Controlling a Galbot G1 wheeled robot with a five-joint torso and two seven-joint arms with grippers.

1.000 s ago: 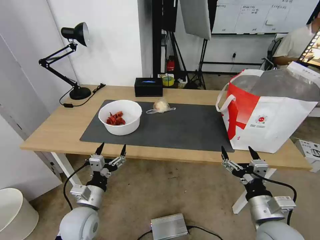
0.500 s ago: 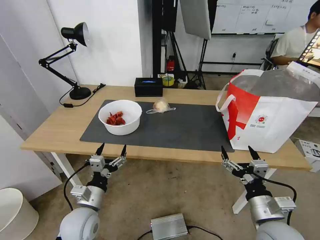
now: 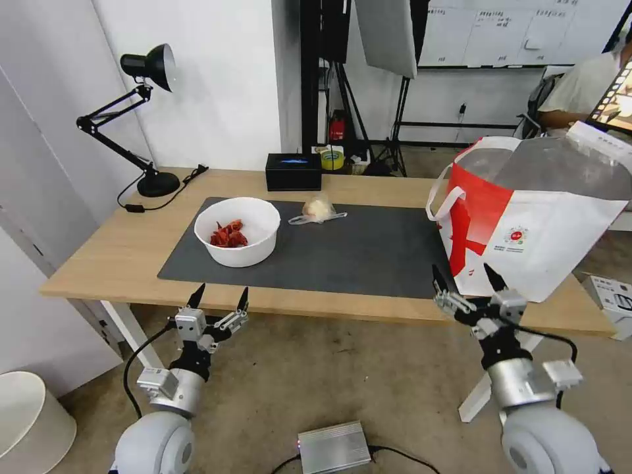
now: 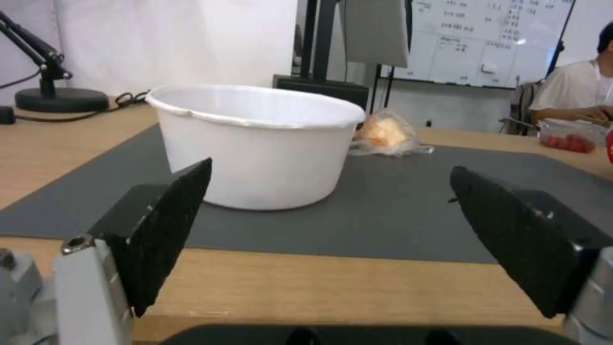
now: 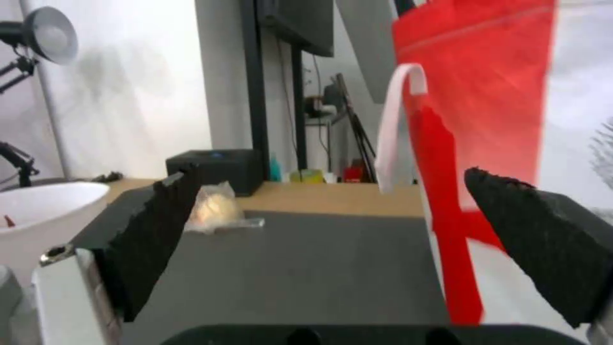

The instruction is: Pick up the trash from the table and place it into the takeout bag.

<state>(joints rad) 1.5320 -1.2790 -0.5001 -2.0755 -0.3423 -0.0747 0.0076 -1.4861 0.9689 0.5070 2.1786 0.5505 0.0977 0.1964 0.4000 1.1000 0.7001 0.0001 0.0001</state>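
On the table's (image 3: pixel 118 250) dark mat stands a white bowl (image 3: pixel 237 231) (image 4: pixel 255 143) with red shells inside. To its right lies a clear bag with a beige lump (image 3: pixel 318 209) (image 4: pixel 383 135) (image 5: pixel 217 207). The takeout bag (image 3: pixel 533 217) (image 5: pixel 472 96), white and red with foil lining, stands at the table's right end. My left gripper (image 3: pixel 220 296) (image 4: pixel 329 239) hangs open above the table's front edge, in front of the bowl. My right gripper (image 3: pixel 463 277) (image 5: pixel 338 244) is open and raised at the front edge, close beside the takeout bag's near corner.
A black desk lamp (image 3: pixel 141 118) stands at the table's back left and a black rectangular box (image 3: pixel 293 171) at the back middle. A grey metal unit (image 3: pixel 332 447) lies on the floor between my arms. A white bin (image 3: pixel 29 421) stands at lower left.
My right gripper has risen and moved slightly left, above the table's front edge by the takeout bag. The left gripper has stayed put.
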